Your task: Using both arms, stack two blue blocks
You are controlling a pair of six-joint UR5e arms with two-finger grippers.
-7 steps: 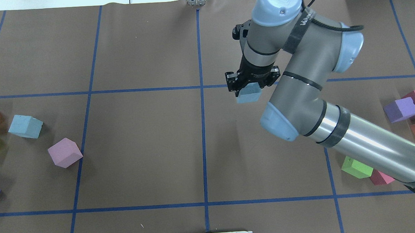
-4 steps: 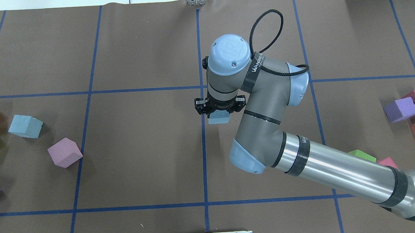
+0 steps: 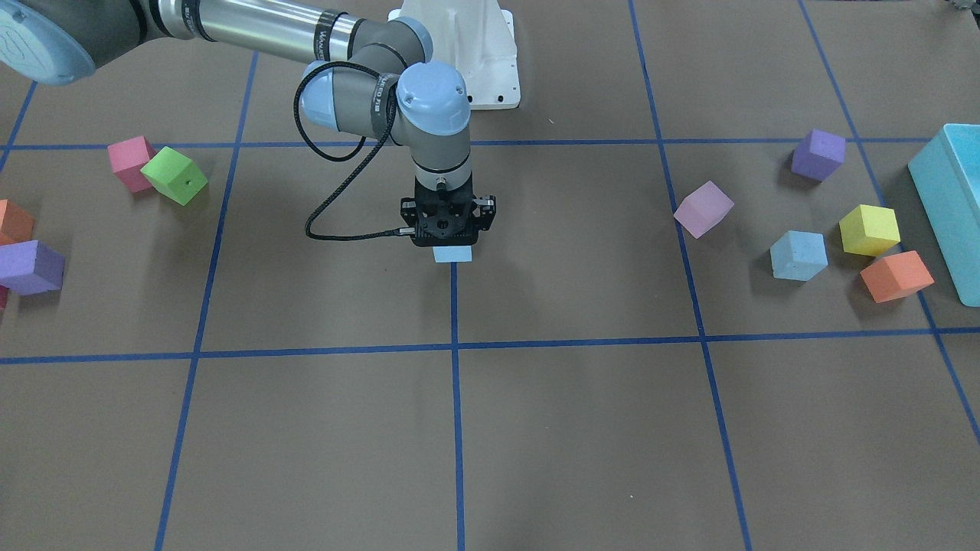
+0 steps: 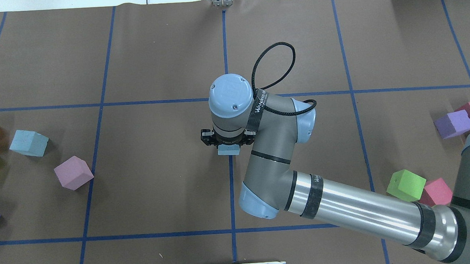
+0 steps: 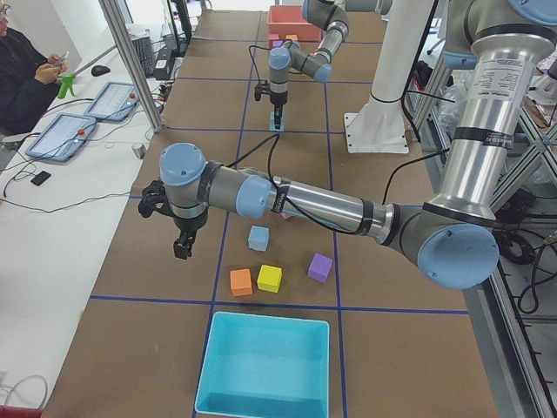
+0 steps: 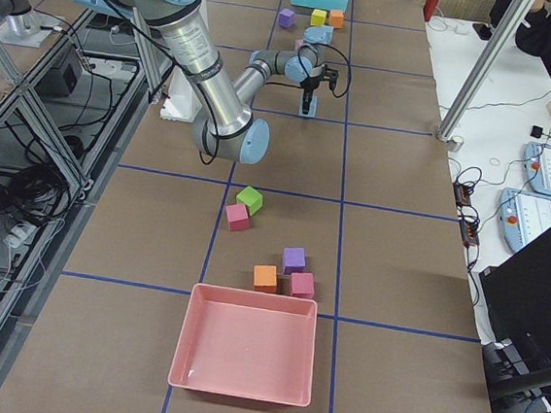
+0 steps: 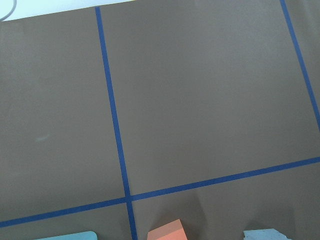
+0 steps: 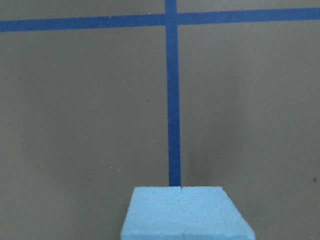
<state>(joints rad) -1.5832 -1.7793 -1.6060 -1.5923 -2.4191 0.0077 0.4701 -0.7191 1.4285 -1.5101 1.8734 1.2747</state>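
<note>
Overhead exterior shows the right fingers (image 4: 218,143) clamped on one blue block (image 4: 228,150), close to the worktop (image 4: 161,184); the other block (image 4: 28,143) lies well apart from them. Left fingers (image 5: 181,248): empty; open or closed, cannot tell. Probably light, squashy foam: grip opposite flat faces gently.

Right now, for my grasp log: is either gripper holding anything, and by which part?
The right gripper holds a blue block by its upper sides; its lower part shows below the gripper. The left gripper is empty; whether it is open or closed cannot be told.
</note>
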